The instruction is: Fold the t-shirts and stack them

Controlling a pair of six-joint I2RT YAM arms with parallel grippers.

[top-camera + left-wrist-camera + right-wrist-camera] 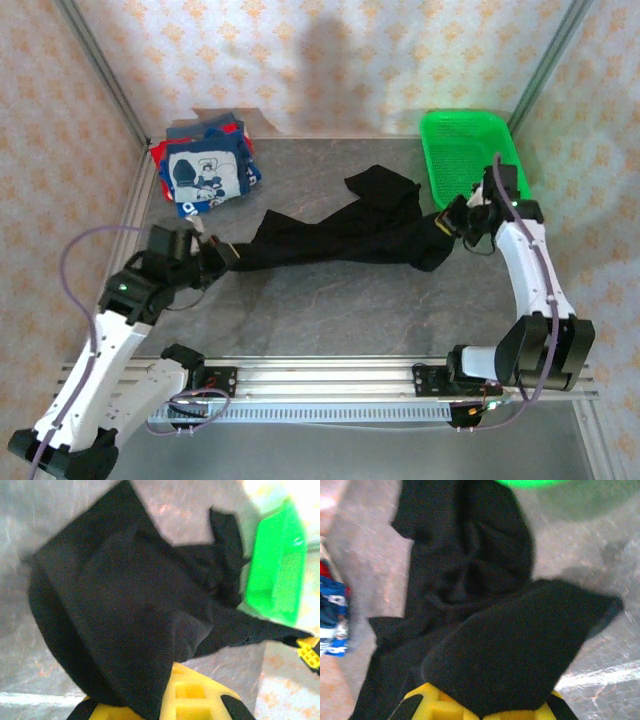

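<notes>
Cloth stretches across the middle of the grey, stone-patterned table (pixel 330 310): a large, soft, plain black t-shirt (pixel 340 235), bunched into a rumpled band with one loose flap sticking out toward the far side. The left gripper (pixel 213 252) is clamped on the shirt's left end. In the left wrist view the dark fabric (pixel 125 610) drapes in matte folds over the yellow plastic fingers (pixel 190 700). The right gripper (pixel 452 222) is pinched tight on the shirt's right end, where a rounded lobe of cloth (pixel 510 650) covers its yellow fingers (pixel 435 707).

A bright green, rectangular plastic mesh basket (pixel 470 150) sits at the far right corner. The shirt lies outside it, just beside its near left corner. At the far left, a neat folded pile holds a navy tee (pixel 205 172) with a white cartoon print on top and a red tee (pixel 160 152) showing at the edge beneath.
</notes>
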